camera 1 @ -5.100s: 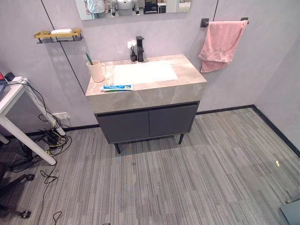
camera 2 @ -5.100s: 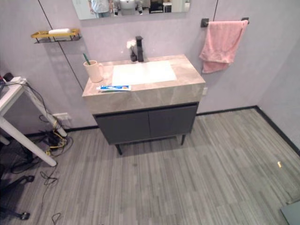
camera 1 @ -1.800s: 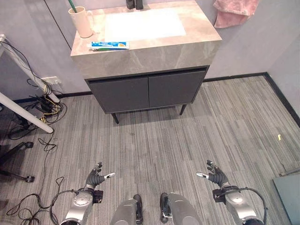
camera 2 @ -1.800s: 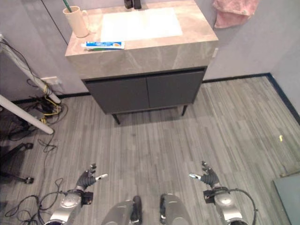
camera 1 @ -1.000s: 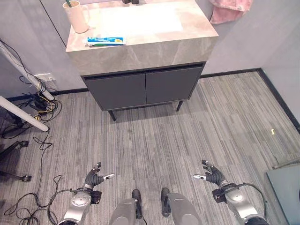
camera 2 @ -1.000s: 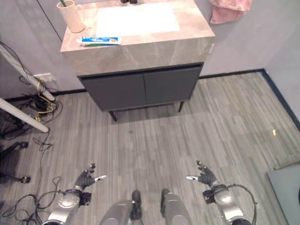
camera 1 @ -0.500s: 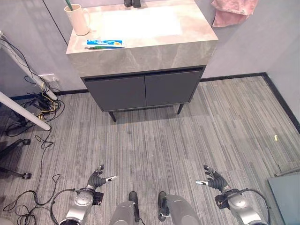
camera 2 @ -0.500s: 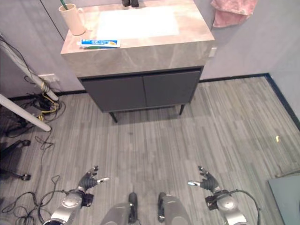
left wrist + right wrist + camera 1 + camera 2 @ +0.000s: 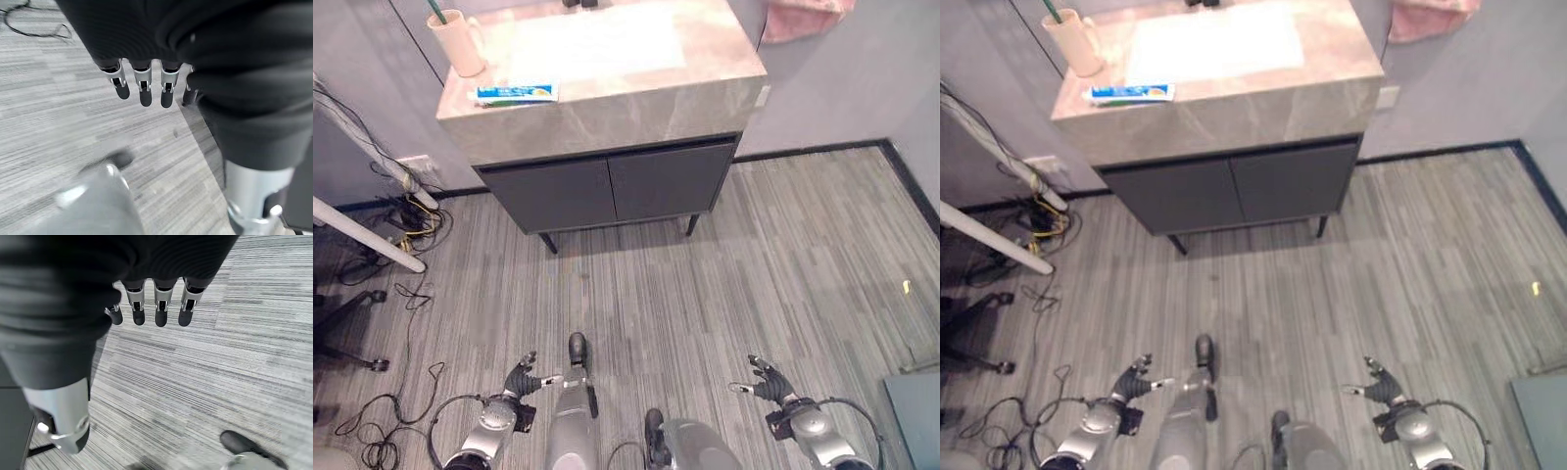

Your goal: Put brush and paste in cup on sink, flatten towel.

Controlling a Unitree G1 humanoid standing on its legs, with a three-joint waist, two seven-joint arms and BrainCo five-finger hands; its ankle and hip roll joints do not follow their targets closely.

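Both robot hands hang low with fingers relaxed and empty, left robot hand (image 9: 522,378), right robot hand (image 9: 769,382). Far ahead on the counter (image 9: 636,88), the blue-and-white paste tube (image 9: 515,93) lies beside the beige cup (image 9: 454,44); light, squashy, best pinched mid-body.

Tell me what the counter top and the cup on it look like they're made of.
Counter top: looks like polished stone or a stone-look slab, beige-grey with pale veining and a soft sheen. Cup: probably matte ceramic or plastic, a plain pinkish-beige with a handle; the look leaves it open.
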